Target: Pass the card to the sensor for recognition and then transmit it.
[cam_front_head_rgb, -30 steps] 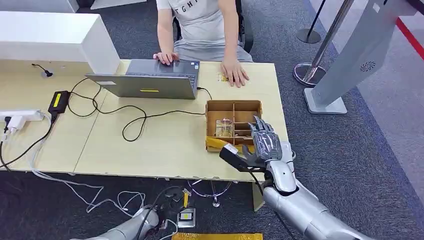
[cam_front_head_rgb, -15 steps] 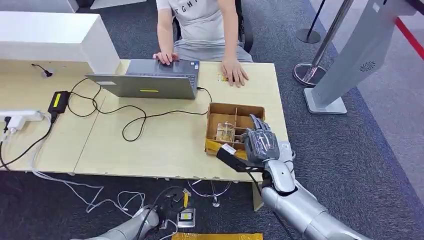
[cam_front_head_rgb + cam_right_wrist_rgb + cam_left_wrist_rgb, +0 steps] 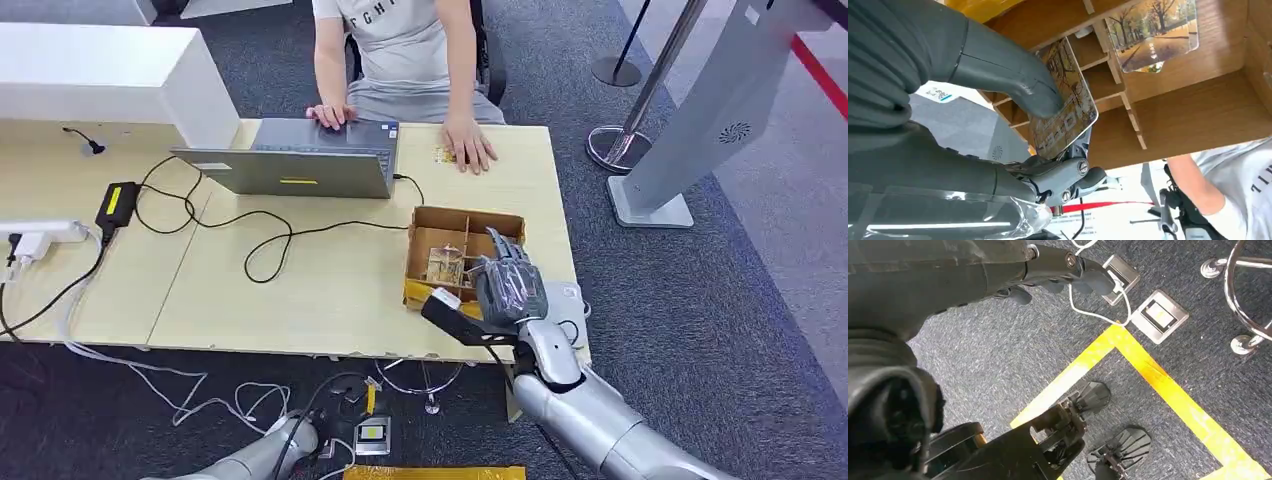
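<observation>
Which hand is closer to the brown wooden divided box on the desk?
Right. The right hand is over the brown wooden divided box, its thumb pressing a tree-printed card at the slots. The left hand hangs below the desk edge, over the grey carpet.

Silver jointed right arm, grey ribbed right hand, dark fingers, visible screws

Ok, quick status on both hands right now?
Left hand: hanging over the floor, fingers open, holding nothing.
Right hand: at the wooden box, pinching a card between thumb and fingers.
</observation>
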{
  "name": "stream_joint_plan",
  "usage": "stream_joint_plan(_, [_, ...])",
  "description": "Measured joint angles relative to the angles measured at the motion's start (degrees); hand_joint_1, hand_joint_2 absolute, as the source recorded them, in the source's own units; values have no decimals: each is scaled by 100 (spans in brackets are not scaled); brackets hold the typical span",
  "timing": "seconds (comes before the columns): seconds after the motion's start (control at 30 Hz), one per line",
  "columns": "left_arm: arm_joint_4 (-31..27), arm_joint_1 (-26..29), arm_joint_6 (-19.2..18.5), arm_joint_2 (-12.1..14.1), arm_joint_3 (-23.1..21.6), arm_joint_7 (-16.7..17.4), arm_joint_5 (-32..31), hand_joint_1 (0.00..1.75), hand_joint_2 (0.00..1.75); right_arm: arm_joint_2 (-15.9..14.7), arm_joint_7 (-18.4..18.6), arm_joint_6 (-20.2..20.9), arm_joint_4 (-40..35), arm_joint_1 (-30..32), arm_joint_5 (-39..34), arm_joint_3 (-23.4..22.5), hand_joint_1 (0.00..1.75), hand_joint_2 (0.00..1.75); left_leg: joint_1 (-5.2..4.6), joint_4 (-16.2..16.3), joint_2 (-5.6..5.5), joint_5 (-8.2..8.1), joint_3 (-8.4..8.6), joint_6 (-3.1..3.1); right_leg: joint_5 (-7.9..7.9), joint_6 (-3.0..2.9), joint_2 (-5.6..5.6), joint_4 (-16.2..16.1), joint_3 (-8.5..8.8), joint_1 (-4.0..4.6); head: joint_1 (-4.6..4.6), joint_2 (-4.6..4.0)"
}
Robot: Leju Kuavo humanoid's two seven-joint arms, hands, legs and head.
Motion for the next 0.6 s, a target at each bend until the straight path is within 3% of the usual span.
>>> stream_joint_plan(0.1, [0,0,0,0,0,0,2,0,0,24,2,-120,-2,-27,68,2,175,175,0,0,-1,0,0,0,0,0,-1,0,0,0,2,0])
stream_joint_plan(0.23, [7,-1,-4,0,2,0,2,0,0,79,-4,-643,-64,-269,249,-11,175,175,0,0,1,3,1,-4,1,0,1,1,0,0,0,0])
stream_joint_plan(0.43, [26,-3,-18,-7,4,0,0,0,0,109,9,-759,-219,-572,431,-28,175,175,0,0,-1,4,2,-4,1,0,1,1,2,0,0,0])
stream_joint_plan(0.6, [44,-14,-11,-125,4,26,-20,0,0,111,269,-669,-429,-816,787,-136,175,175,0,0,-2,4,3,-4,1,0,1,1,2,0,2,0])
